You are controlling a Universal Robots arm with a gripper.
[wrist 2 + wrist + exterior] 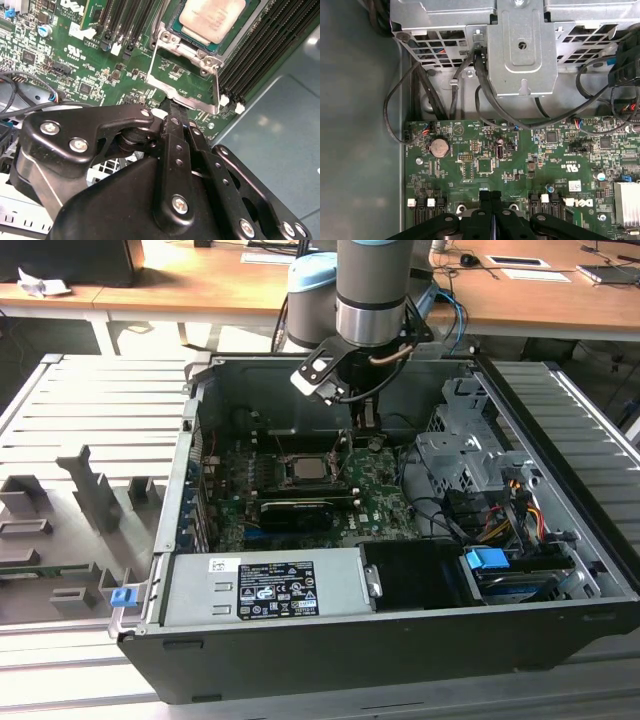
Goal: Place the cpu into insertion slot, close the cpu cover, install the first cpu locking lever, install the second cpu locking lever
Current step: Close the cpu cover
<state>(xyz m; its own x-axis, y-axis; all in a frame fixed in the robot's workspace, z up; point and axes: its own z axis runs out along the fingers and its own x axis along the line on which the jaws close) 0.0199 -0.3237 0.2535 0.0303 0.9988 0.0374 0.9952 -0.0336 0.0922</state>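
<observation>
We see the chip (212, 17) seated in its socket (168, 31), so we judge the cover step is in hand. The cover (184, 95) stands tilted up, open. The gripper (366, 424) hangs at two o'clock from the chip in the exterior view, its fingers (176, 145) pressed together with the tips at the cover's free edge. Closing calls for swinging the frame down flat.
</observation>
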